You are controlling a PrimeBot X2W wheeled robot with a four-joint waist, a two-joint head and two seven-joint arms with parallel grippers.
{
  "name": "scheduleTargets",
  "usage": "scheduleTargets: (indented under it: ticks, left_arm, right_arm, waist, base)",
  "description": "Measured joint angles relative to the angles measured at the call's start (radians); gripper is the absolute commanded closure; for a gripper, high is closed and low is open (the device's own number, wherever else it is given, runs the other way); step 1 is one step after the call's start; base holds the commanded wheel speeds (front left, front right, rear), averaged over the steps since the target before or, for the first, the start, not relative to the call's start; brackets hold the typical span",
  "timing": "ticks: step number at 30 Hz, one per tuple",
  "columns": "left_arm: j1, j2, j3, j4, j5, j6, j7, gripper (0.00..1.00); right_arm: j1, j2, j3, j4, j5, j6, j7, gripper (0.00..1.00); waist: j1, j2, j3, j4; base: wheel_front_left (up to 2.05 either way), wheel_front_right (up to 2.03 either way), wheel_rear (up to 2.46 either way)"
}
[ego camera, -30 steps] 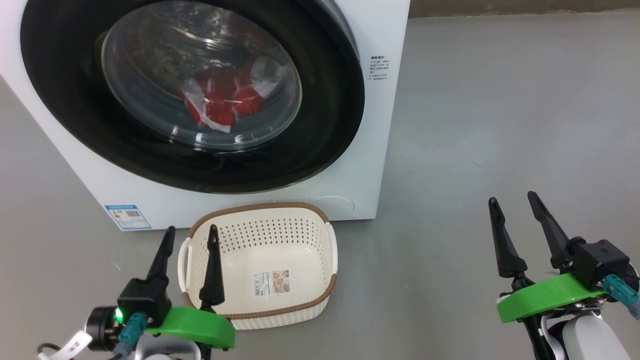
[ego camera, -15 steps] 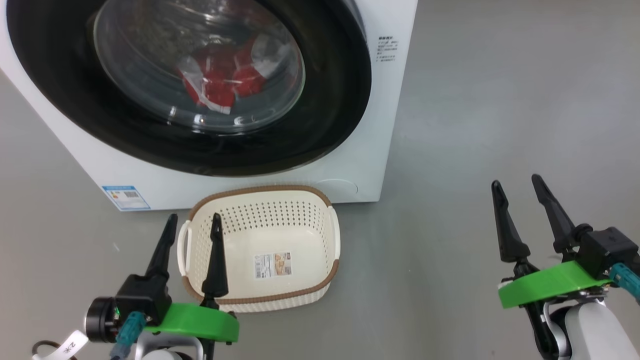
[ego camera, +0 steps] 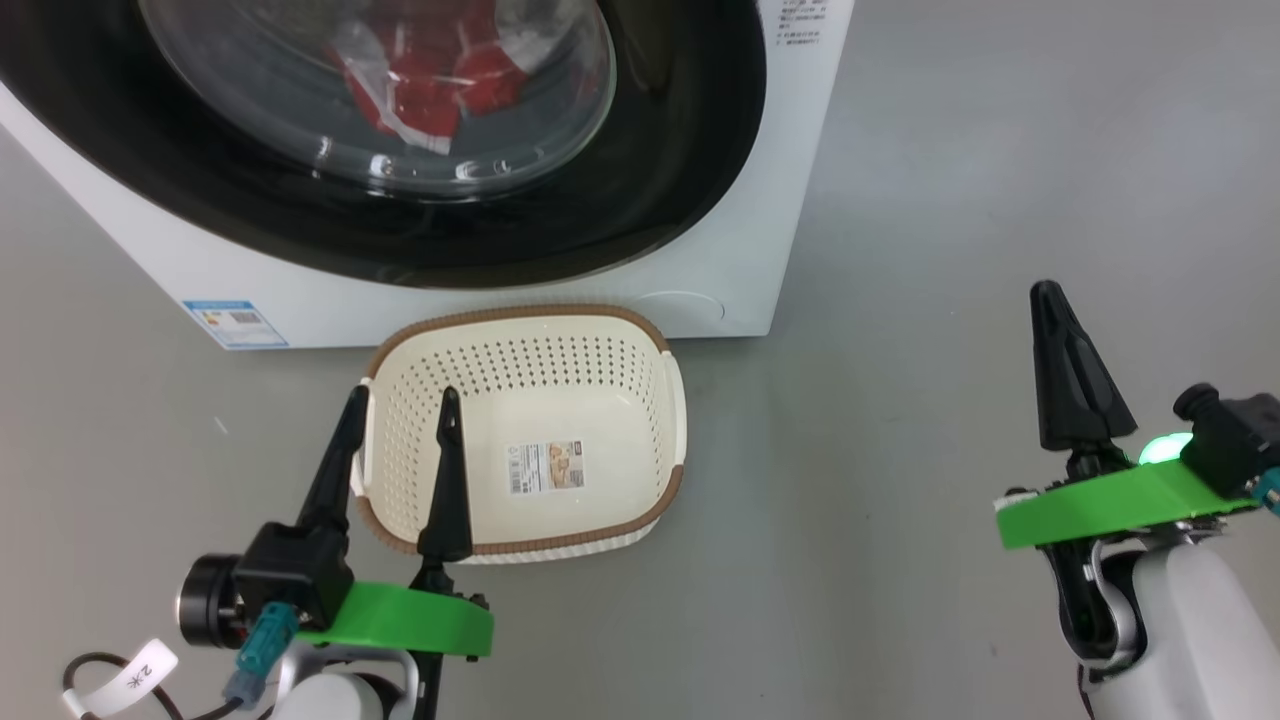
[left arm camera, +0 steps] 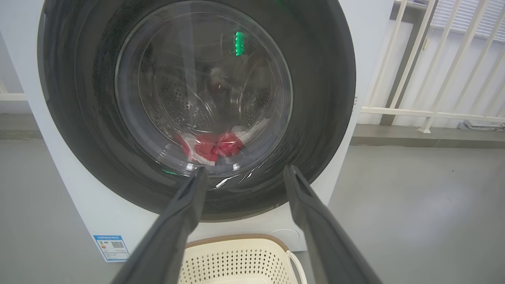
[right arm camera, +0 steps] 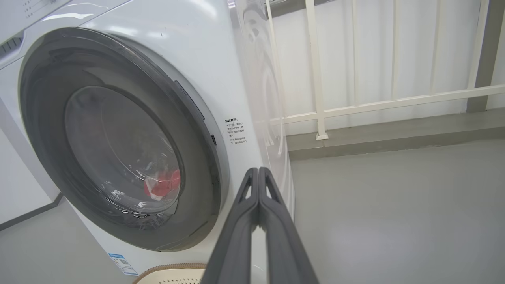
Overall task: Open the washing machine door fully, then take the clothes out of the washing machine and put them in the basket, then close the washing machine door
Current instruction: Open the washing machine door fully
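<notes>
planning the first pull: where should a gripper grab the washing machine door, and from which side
Likely the right edge of the washing machine door, where a dark slot breaks the rim near the printed label. Come from the robot's right with the shut right gripper, thin enough to hook in. The glass window bulges and the remaining rim looks smooth.

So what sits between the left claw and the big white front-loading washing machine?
The empty cream perforated plastic basket, on the grey floor, seen in the head and left wrist views.
</notes>
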Motion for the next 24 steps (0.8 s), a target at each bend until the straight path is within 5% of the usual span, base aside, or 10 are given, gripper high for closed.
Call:
scheduleTargets:
  ticks: [7, 24]
  left_arm:
    - [-0.023, 0.001, -0.012, -0.021, 0.0, 0.0, 0.0, 0.0]
    - [-0.101, 0.0, -0.043, -0.052, -0.018, -0.031, 0.0, 0.0]
  right_arm:
    - [-0.102, -0.001, 0.026, 0.038, 0.223, 0.0, 0.012, 1.0]
    - [-0.352, -0.007, 0.083, 0.071, 0.543, 0.0, 0.18, 1.0]
  waist:
    - [0.0, 0.0, 0.048, 0.009]
    - [0.0, 0.0, 0.174, 0.052]
  base:
    - [0.0, 0.0, 0.0]
    - [0.0, 0.0, 0.0]
